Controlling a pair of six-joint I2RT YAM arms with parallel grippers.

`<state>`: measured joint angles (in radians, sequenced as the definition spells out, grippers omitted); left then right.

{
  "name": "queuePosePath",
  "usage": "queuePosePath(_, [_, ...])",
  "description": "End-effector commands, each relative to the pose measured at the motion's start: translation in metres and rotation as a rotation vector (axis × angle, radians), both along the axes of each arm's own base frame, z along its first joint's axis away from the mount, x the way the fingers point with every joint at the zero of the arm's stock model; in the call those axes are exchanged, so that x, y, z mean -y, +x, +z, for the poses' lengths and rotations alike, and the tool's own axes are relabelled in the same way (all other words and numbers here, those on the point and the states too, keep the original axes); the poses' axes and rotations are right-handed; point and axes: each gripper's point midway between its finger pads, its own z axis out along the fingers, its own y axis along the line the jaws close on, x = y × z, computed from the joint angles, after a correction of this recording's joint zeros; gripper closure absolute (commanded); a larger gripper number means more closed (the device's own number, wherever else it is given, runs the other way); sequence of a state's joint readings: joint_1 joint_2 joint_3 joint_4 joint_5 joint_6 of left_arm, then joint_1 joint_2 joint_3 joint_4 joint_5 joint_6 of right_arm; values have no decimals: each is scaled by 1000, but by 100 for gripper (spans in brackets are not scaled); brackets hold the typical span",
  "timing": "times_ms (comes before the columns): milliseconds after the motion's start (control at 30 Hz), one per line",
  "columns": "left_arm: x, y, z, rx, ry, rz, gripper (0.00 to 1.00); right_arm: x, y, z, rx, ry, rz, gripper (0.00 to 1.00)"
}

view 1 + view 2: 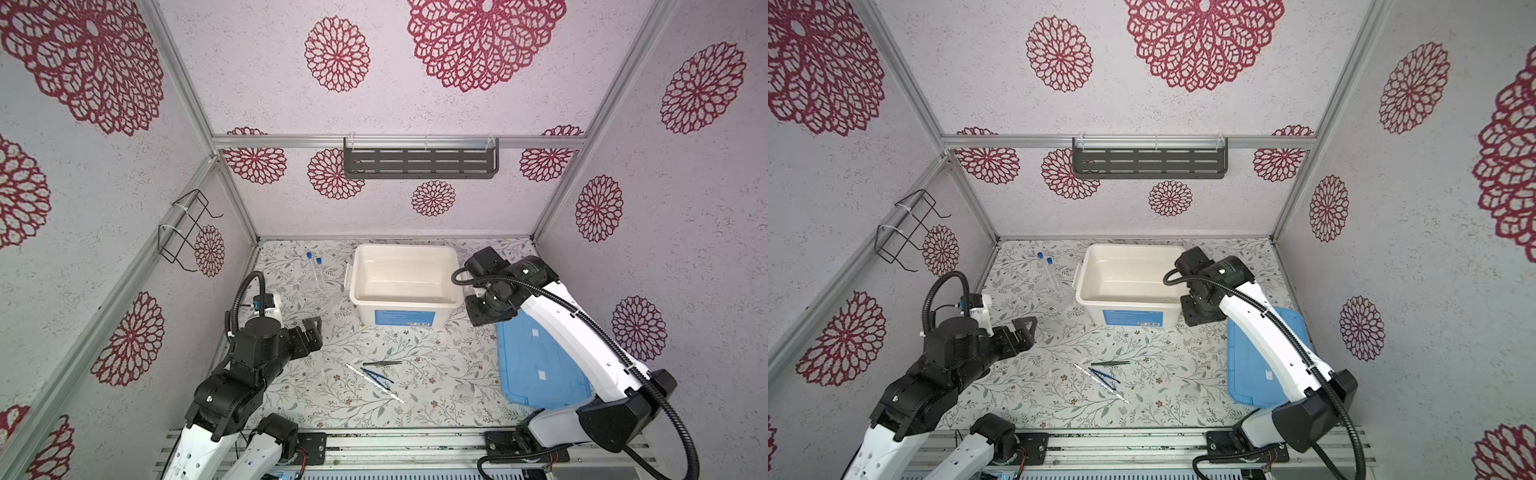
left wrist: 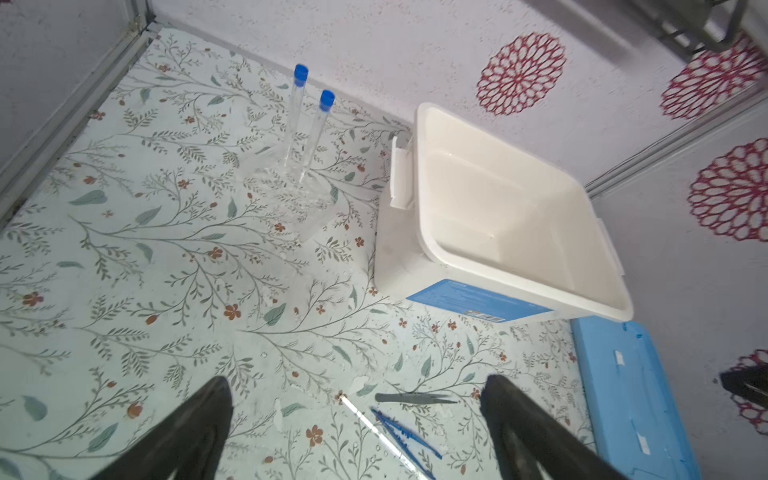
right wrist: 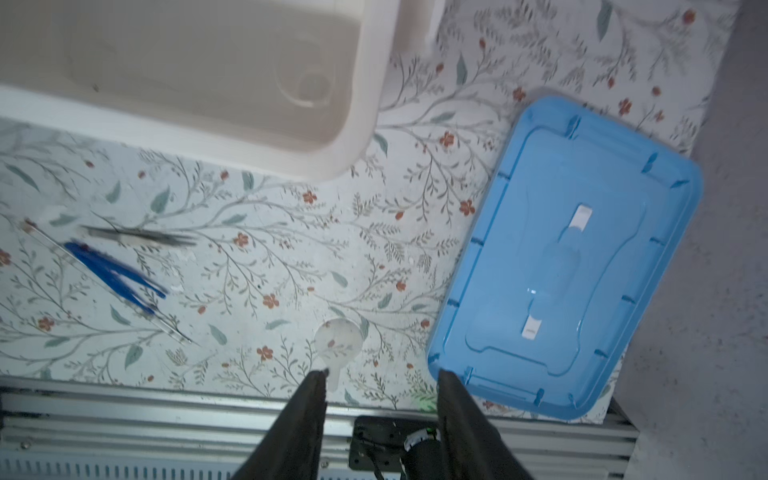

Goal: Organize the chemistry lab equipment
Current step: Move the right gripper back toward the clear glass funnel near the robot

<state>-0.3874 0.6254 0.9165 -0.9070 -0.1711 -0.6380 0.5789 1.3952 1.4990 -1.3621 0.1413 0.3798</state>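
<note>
legible text: 0 | blue rectangular paper label on side wall of big white plastic tub: small print, perhaps a barcode strip, unreadable

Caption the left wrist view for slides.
Open left gripper faces two blue-capped tubes in a clear holder beside the white tub.

A white plastic tub with a blue label on its near wall stands upright at the back of the floral-patterned counter. Its flat blue lid lies to the right of it, near but apart. A dark slotted shelf hangs on the back wall, and a black wire rack on the left wall.
</note>
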Motion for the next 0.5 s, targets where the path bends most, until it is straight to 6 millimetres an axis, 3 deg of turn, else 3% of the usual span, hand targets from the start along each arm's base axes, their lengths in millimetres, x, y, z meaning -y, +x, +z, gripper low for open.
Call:
queuePosePath(0, [-5, -3, -24, -84, 60, 5, 3, 6, -36, -23, -103, 32, -56, 52])
queuePosePath(167, [-6, 4, -24, -63, 84, 9, 3, 17, -62, -60, -193, 14, -115, 51])
queuePosePath(467, [1, 11, -33, -68, 54, 4, 2, -17, -86, -112, -298, 145, -126, 50])
